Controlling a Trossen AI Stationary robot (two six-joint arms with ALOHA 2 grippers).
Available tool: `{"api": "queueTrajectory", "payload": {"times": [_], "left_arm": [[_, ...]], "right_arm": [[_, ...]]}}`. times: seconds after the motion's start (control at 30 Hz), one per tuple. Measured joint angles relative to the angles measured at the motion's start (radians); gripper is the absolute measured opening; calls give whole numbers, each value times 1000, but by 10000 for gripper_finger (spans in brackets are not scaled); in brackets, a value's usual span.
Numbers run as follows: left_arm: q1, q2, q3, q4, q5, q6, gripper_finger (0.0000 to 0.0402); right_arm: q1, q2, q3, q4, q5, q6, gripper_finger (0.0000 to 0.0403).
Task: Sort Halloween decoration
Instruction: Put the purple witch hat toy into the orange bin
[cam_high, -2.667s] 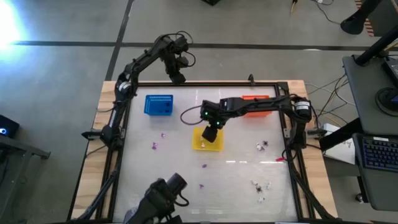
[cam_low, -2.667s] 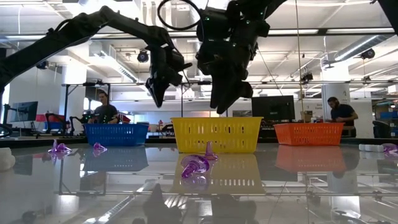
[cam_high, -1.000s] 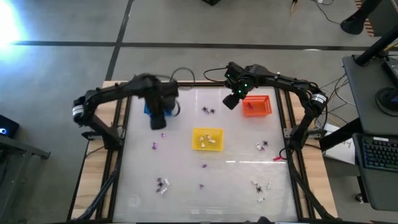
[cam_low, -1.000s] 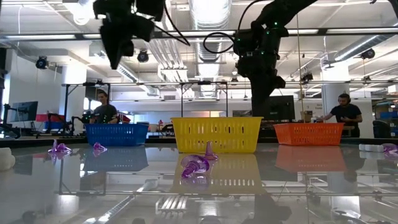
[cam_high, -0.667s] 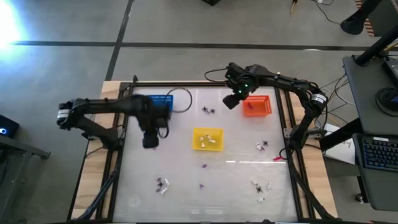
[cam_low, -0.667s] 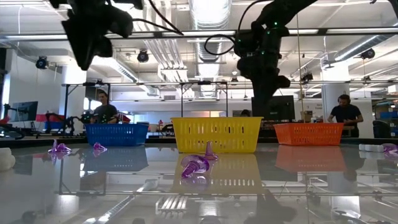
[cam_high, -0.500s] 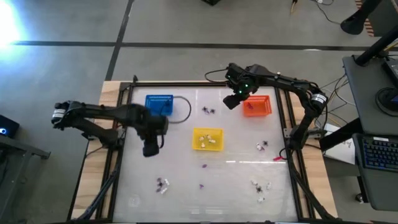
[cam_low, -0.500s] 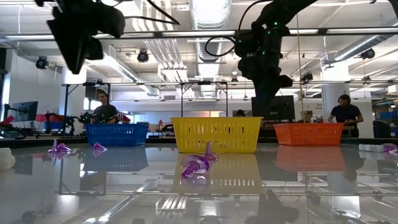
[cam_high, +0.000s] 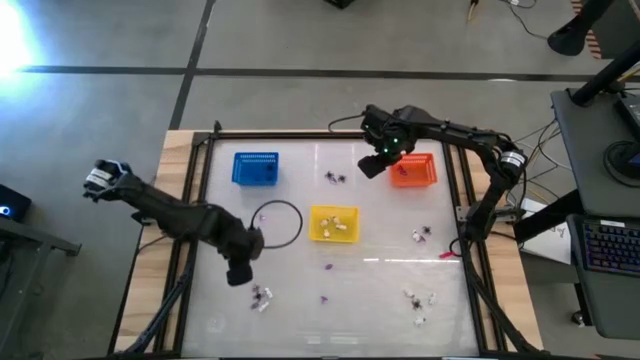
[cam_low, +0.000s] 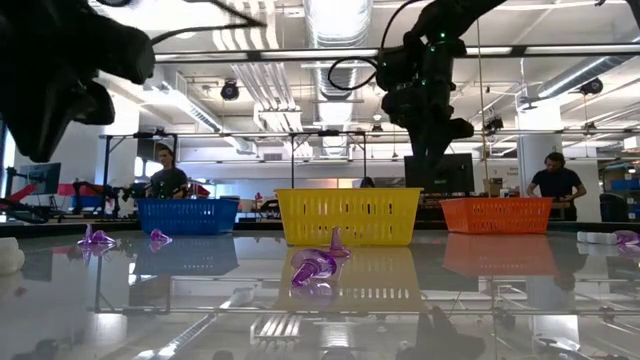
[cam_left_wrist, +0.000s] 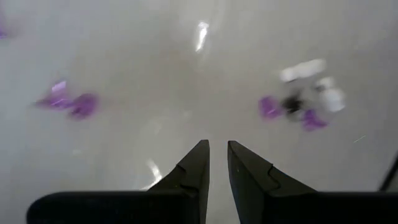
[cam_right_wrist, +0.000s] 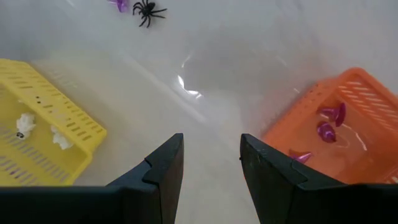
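Near the table's front-left, the left gripper (cam_high: 239, 273), fingers nearly closed on nothing, hovers beside a mixed trinket cluster (cam_high: 261, 296) and could pinch two colours together, while the right gripper (cam_high: 371, 166) waits parted and empty by the orange basket (cam_high: 431, 172).

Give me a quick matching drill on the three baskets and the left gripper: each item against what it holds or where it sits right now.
Items:
1. blue basket
2. yellow basket
3. orange basket
4. left gripper

States:
A. purple trinkets lie inside
B. over the near-left part of the table, fingers nearly together and holding nothing
C. white trinkets lie inside
D. far left of the table, contents not clear from above

Pairs: 1-D, 2-C, 3-A, 4-B
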Motion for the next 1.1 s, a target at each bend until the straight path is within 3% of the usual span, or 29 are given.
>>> {"api": "queueTrajectory", "payload": {"times": [0.3, 0.53, 0.8, 1.1], "left_arm": [[-79, 0, -90, 174, 0, -105, 41], [-88, 0, -165, 430, 68, -169, 41], [-94, 13, -183, 431, 63, -195, 41], [-129, 153, -165, 474, 68, -204, 41]], "right_arm": [[29, -43, 0, 4, 0, 66, 151], [31, -73, 0, 5, 1, 104, 151], [38, -75, 0, 5, 2, 104, 151], [46, -75, 0, 4, 2, 103, 150]]}}
